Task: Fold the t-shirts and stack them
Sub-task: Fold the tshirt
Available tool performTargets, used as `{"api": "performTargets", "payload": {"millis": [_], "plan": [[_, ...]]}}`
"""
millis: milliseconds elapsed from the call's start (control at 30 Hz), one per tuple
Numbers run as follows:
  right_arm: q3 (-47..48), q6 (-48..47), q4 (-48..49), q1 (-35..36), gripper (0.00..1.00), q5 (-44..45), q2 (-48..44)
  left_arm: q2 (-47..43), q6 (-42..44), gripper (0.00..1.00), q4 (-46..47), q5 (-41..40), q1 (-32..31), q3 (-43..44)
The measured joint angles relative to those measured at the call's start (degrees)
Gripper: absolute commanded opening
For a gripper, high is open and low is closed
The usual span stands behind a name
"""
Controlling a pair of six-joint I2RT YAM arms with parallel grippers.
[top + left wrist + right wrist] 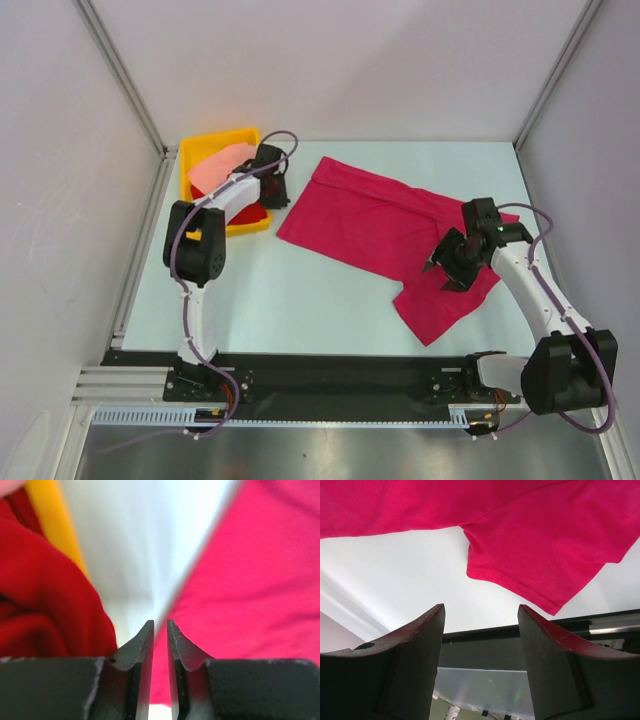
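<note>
Left gripper (160, 624) is sitting nearly closed, with a thin slit showing between the jaws and nothing in it. Bright red shirt (45, 595) is bunching at left, overlapping the yellow bin wall (52, 520). Magenta shirt (250, 580) is filling the right side. White table (140, 540) is showing between them.

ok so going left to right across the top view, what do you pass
yellow bin → left gripper → magenta t-shirt → right gripper, which sits over the shirt's right part
</note>
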Motion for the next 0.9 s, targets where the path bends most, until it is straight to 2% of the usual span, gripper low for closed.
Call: {"api": "performTargets", "payload": {"millis": [133, 233, 267, 333, 467, 533, 567, 633, 767, 900], "plan": [[0.00, -0.76, -0.15, -1.49, 0.66, -0.02, 0.00, -3.91, 0.42, 0.25, 0.17, -3.08, 3.17, -8.15], [-0.02, -1.03, -0.04, -2.16, 0.66, 0.00, 0.07, -7.37, 1.18, 0.35, -1.51, -5.03, 4.68, -13.11], [-0.04, -1.16, -0.04, -2.27, 0.68, 0.00, 0.11, -8.28, 1.55, 0.42, -1.73, -5.42, 4.87, -13.99], [-0.22, -1.22, -0.02, -2.64, 0.69, 0.00, 0.26, -9.73, 2.03, 0.46, -1.77, -5.22, 4.70, -14.73], [-1.53, -1.66, -0.20, -5.27, 0.71, -0.22, 0.37, -10.51, 1.90, 0.41, -1.16, -2.45, 3.19, -14.71], [-2.56, -2.16, -0.52, -7.76, 0.72, -0.31, 0.13, -10.51, 1.66, 0.43, -1.18, -1.03, 2.49, -14.84], [-3.04, -2.69, -0.79, -9.09, 0.73, -0.31, -0.15, -10.51, 1.46, 0.48, -1.14, -0.63, 2.19, -14.88], [-4.17, -3.87, -1.49, -12.96, 0.76, -0.48, -1.22, -10.51, 1.07, 0.53, -1.03, 0.28, 1.92, -15.30], [-6.60, -6.36, -2.82, -19.43, 0.79, -0.57, -3.91, -10.51, -0.17, 0.52, -0.96, 1.90, 1.84, -17.62], [-8.24, -7.45, -3.54, -20.90, 0.79, -0.94, -4.98, -10.51, -1.07, 0.49, -0.83, 3.15, 1.86, -18.93]]}}
